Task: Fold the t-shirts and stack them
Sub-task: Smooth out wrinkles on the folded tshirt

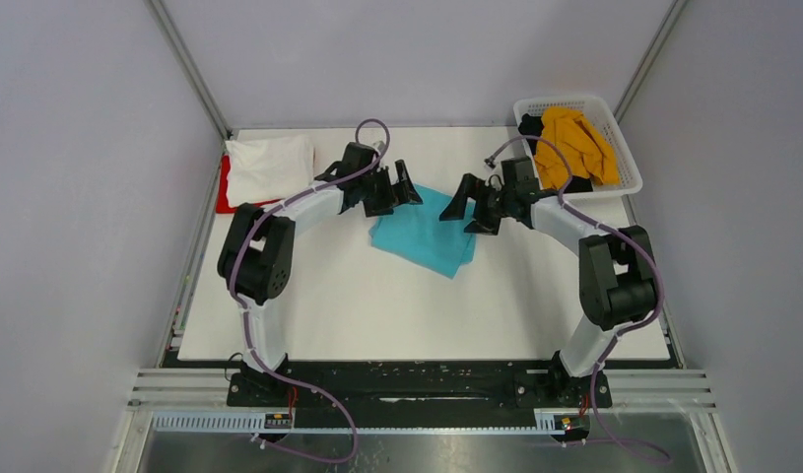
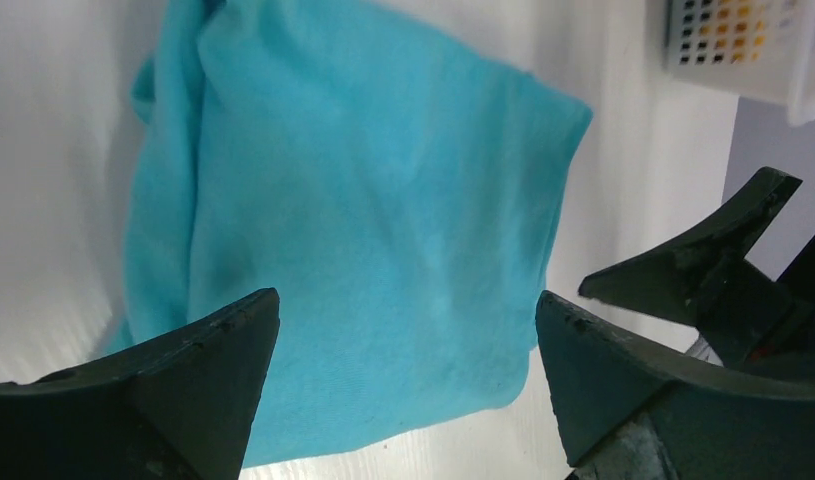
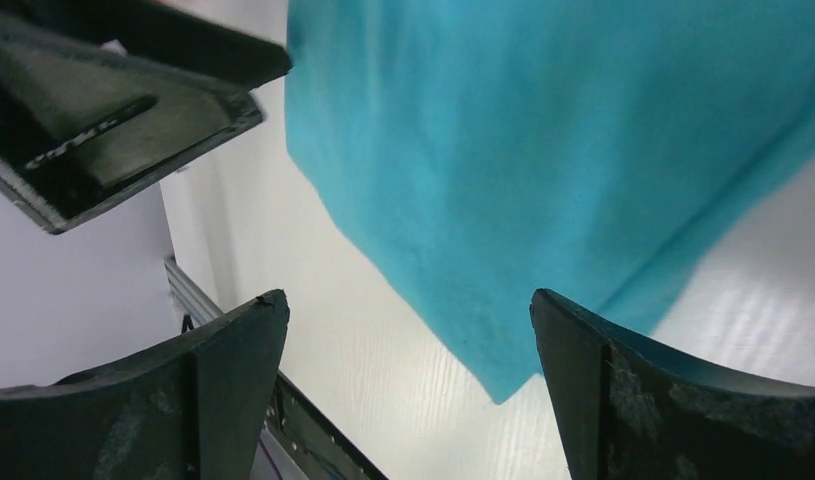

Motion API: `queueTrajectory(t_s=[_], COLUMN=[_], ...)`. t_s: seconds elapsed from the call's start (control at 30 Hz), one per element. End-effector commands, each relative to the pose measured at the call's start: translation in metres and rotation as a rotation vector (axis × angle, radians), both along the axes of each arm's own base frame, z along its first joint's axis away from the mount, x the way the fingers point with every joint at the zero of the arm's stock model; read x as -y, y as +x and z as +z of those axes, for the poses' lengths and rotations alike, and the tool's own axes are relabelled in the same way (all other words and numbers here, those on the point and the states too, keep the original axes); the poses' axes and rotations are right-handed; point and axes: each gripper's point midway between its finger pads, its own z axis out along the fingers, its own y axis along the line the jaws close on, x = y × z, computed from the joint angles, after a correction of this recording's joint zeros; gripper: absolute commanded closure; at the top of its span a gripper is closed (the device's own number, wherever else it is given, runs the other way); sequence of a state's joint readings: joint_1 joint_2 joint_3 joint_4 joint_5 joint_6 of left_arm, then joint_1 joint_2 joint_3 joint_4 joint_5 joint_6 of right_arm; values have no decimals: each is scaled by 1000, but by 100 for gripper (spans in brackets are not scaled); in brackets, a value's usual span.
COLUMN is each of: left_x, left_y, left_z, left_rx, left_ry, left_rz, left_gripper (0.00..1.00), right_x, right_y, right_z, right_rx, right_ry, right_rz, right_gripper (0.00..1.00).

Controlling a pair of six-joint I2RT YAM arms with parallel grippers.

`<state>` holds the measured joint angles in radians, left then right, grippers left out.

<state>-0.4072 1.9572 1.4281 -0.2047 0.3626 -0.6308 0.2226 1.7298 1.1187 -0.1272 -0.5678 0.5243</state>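
Observation:
A teal t-shirt [image 1: 424, 236] lies folded in the middle of the white table, loose from both grippers. My left gripper [image 1: 401, 187] hovers open over its back left edge, and my right gripper [image 1: 463, 210] hovers open over its back right edge. In the left wrist view the teal t-shirt [image 2: 363, 200] lies flat beyond my open left gripper [image 2: 407, 300]. In the right wrist view the teal t-shirt [image 3: 563, 150] lies beyond my open right gripper [image 3: 408, 300]. A folded white t-shirt [image 1: 270, 166] lies on a red one [image 1: 222, 189] at the back left.
A white lattice basket [image 1: 623, 148] at the back right holds a mustard-yellow t-shirt [image 1: 572, 146] and a black one [image 1: 530, 125]. The basket's corner [image 2: 743, 40] shows in the left wrist view. Grey walls close in the table on three sides.

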Motion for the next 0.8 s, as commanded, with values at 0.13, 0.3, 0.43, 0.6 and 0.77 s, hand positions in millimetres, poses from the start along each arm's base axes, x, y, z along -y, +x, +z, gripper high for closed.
queueTrajectory(t_s=[0.13, 0.3, 0.43, 0.6, 0.77], left_x=[5, -10, -19, -29, -32], left_y=[-38, -78, -114, -180, -203], left_z=[-48, -77, -83, -94, -56], left_rx=[-109, -192, -215, -273, -177], left_ry=[-30, -4, 5, 40, 5], left_rz=[-7, 7, 16, 9, 6], left_gripper=[1, 1, 1, 1, 1], right_x=[-45, -40, -29, -16, -7], right_y=[-43, -71, -98, -135, -167], right_z=[-45, -73, -81, -79, -61], right_rx=[-106, -168, -185, -185, -139], right_ry=[3, -43, -73, -116, -133], right_rz=[93, 95, 98, 129, 169], right_gripper=[1, 0, 0, 0, 1])
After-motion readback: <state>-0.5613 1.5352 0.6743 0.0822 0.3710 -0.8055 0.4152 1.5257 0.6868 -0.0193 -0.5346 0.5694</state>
